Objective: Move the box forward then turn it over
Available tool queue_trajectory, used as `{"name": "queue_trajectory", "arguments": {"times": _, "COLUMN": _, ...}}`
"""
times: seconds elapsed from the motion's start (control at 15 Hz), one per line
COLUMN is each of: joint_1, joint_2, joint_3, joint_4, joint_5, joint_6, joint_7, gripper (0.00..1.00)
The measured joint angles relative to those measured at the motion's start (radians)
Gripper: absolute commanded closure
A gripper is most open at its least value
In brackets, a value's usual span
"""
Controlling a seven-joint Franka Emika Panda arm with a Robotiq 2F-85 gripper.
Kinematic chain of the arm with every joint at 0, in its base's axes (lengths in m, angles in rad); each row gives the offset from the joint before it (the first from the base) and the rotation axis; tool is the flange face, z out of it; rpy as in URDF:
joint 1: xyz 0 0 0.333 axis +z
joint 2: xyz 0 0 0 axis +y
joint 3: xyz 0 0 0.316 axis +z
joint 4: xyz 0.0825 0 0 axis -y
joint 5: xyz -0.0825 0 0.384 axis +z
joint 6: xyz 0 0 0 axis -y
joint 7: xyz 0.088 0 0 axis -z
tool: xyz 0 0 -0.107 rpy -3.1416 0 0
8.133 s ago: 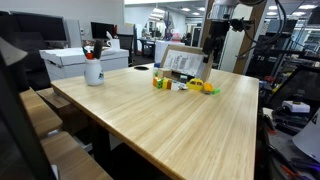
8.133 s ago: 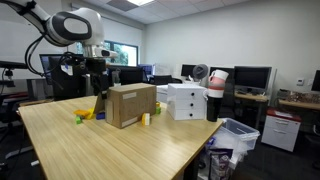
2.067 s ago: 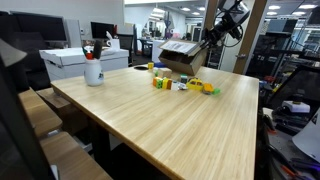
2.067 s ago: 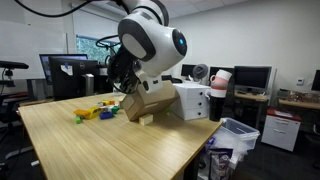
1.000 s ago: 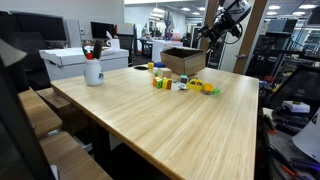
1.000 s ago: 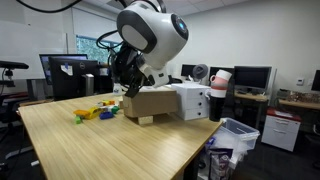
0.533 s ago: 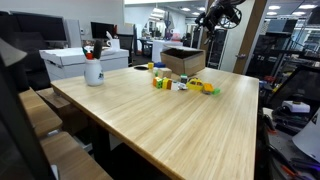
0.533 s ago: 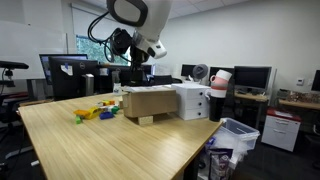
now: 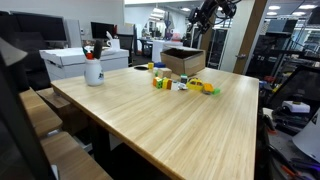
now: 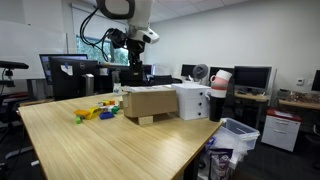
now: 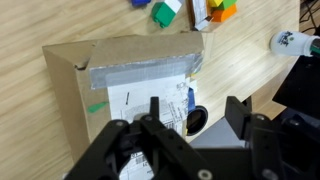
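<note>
Table (image 9: pixel 170 130): smooth wood, so I think the box can slide on it farther than is wanted.
Toys (image 9: pixel 186 85): small coloured blocks lie just in front of the box. If the box moves toward them, it can sweep them along the table.
Box (image 9: pixel 183 62): it rests propped on a small block behind the toys, toward the far side. In the wrist view, a taped face with a white label looks up at the claw. It is only cardboard, so a knock on one wall may tip it or turn it askew.
Claw (image 11: pixel 194 103): it hangs above the box without touching it, with its jaws apart and nothing between them. If it comes down like this, a finger may strike a wall and dent it.
White boxes (image 10: pixel 188 100): in an exterior view they stand close beside the box, but I cannot tell if they touch it. A push that way can jam the box against them.
</note>
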Motion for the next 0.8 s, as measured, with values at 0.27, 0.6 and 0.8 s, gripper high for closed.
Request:
{"name": "queue_trajectory", "arguments": {"times": 0.27, "joint_1": 0.031, "joint_2": 0.0, "joint_3": 0.036, "joint_4": -0.068, "joint_5": -0.083, "joint_6": 0.192, "joint_7": 0.0, "gripper": 0.91}}
{"name": "queue_trajectory", "arguments": {"times": 0.6, "joint_1": 0.044, "joint_2": 0.006, "joint_3": 0.052, "joint_4": -0.159, "joint_5": -0.167, "joint_6": 0.366, "joint_7": 0.016, "gripper": 1.0}}
{"name": "queue_trajectory", "arguments": {"times": 0.8, "joint_1": 0.045, "joint_2": 0.009, "joint_3": 0.058, "joint_4": -0.201, "joint_5": -0.227, "joint_6": 0.391, "joint_7": 0.025, "gripper": 0.99}}
